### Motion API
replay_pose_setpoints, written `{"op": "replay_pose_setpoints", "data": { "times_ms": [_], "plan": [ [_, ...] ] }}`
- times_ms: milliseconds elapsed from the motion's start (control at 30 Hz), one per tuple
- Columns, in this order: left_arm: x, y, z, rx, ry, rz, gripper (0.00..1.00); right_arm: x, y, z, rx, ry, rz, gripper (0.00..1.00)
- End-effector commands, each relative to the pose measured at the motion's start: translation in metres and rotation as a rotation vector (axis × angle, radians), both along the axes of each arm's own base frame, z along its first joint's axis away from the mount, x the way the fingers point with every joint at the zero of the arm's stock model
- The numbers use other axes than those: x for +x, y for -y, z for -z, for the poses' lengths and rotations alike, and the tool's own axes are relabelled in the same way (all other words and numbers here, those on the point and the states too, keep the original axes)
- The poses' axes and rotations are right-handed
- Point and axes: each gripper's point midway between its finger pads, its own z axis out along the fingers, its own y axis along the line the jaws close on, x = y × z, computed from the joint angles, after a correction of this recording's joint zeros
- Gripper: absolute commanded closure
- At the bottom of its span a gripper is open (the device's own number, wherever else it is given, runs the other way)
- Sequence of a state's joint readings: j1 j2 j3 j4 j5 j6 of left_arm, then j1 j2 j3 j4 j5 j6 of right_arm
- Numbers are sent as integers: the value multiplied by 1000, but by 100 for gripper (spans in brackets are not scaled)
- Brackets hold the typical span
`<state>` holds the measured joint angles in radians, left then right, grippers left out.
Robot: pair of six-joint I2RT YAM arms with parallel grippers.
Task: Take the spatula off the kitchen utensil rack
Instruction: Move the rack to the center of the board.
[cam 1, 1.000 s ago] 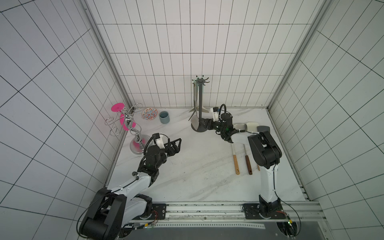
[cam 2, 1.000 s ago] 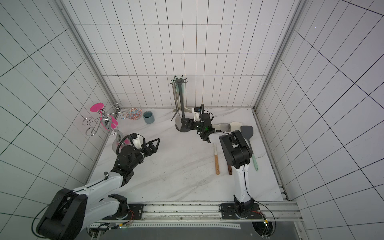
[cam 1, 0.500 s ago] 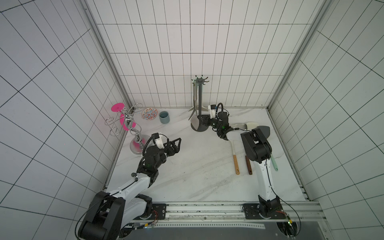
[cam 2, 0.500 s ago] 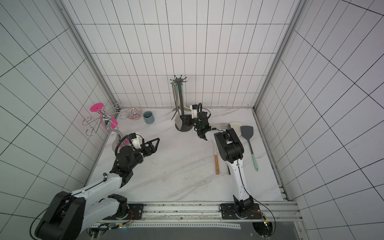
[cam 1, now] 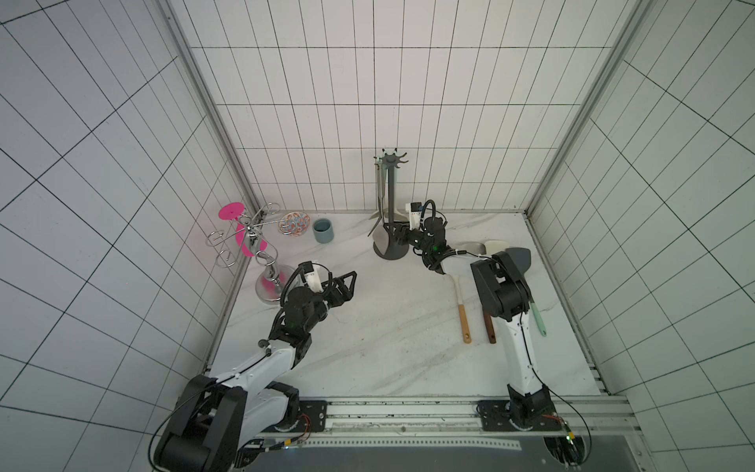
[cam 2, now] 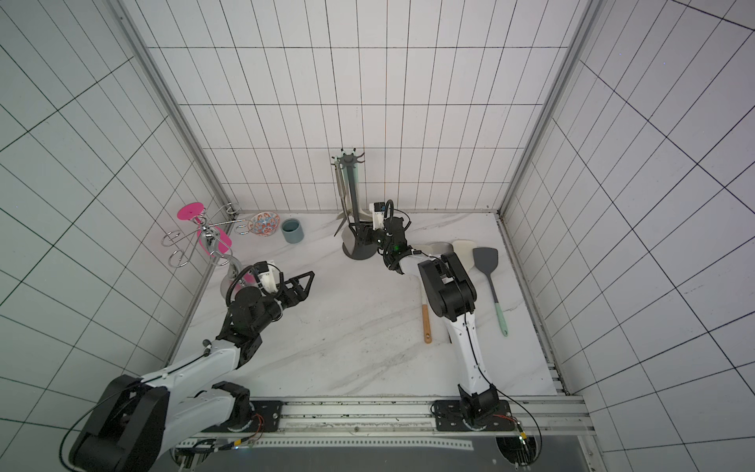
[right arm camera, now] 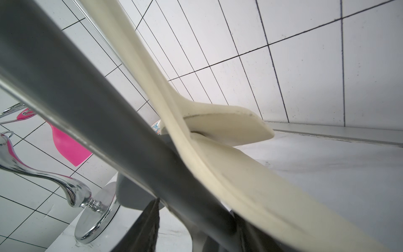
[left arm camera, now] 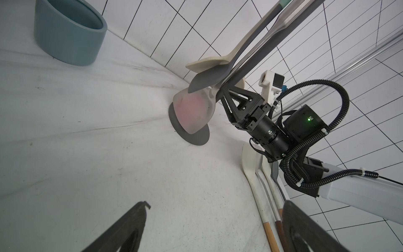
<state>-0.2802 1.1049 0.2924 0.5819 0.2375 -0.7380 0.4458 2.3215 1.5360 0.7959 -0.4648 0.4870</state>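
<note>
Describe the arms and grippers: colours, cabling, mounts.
The left arm and right arm have white links and black joint housings. The left gripper and right gripper are black with triangular open-frame fingers. Each wrist carries a white camera bracket and looping black corrugated conduit; a green LED shows on the right wrist.

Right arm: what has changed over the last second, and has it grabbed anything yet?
The right gripper edged closer to the pole of the kitchen utensil rack, and its elbow swung toward the robot's left. It now sits among the hanging spatulas. It has not closed on one yet. The left gripper stayed open and parked, and the spatulas still hang.
</note>
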Motion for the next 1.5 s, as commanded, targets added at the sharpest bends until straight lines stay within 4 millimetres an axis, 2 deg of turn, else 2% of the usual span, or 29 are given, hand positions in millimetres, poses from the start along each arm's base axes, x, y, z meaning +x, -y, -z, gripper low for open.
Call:
{"op": "replay_pose_setpoints", "data": {
  "times_ms": [0,300,633,767,1033,1267,1467],
  "plan": [
    [0,0,-1,-11,9,0,2,-14,-30,-31,55,94,-50,45],
    [0,-1,-2,-11,11,-2,2,-47,-54,-34,55,111,-63,45],
    [-3,-5,-6,-6,27,-22,2,-95,-98,-38,66,124,-158,45],
    [-4,-9,-9,5,36,-38,2,-115,-107,-38,69,123,-179,44],
    [-7,-14,-12,11,51,-60,2,-146,-92,-36,18,76,-163,41],
    [-5,-15,-9,26,48,-65,2,-177,-80,-39,-9,-10,-220,37],
    [-4,-17,-5,53,50,-78,2,-200,-61,-27,-65,-105,-218,34]
  ]
}}
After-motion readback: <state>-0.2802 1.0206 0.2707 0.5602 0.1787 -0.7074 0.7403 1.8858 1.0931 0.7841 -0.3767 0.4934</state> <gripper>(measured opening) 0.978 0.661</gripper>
